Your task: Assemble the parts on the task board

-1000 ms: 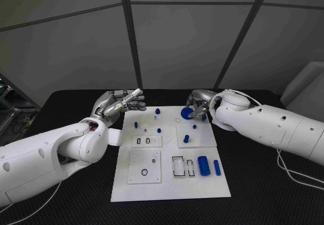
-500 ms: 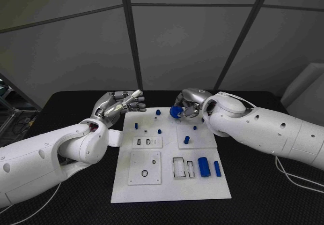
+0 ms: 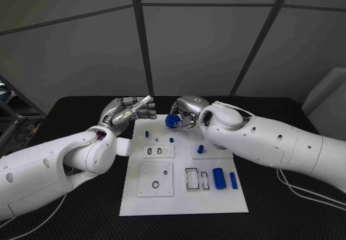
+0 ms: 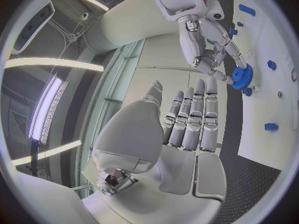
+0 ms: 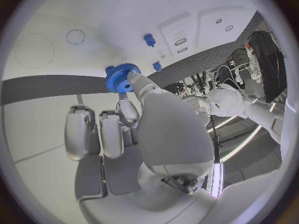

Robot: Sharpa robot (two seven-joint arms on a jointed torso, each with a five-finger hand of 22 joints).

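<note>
At the far end of the white task board (image 3: 184, 200), my right hand (image 3: 189, 109) pinches a blue gear (image 3: 173, 121) just above the surface. In the right wrist view the gear (image 5: 119, 78) sits at the fingertips of that hand (image 5: 146, 124), over the board (image 5: 112, 10) and near two small blue pegs (image 5: 149, 40). My left hand (image 3: 130, 111) hovers beside the board's far left corner, fingers straight and apart, holding nothing. The left wrist view shows its fingers (image 4: 190, 119) pointing toward the right hand (image 4: 206, 40) and the gear (image 4: 241, 76).
Small blue pegs (image 3: 147, 134) stand in the board's far half, and another peg (image 3: 200, 148) stands on a raised square plate. Two blue cylinders (image 3: 218, 178) lie at the near right beside slotted holders. Black table (image 3: 72, 210) surrounds the board.
My right hand has carried the blue gear leftward across the far end of the board, toward the left hand. The left hand has stayed in place.
</note>
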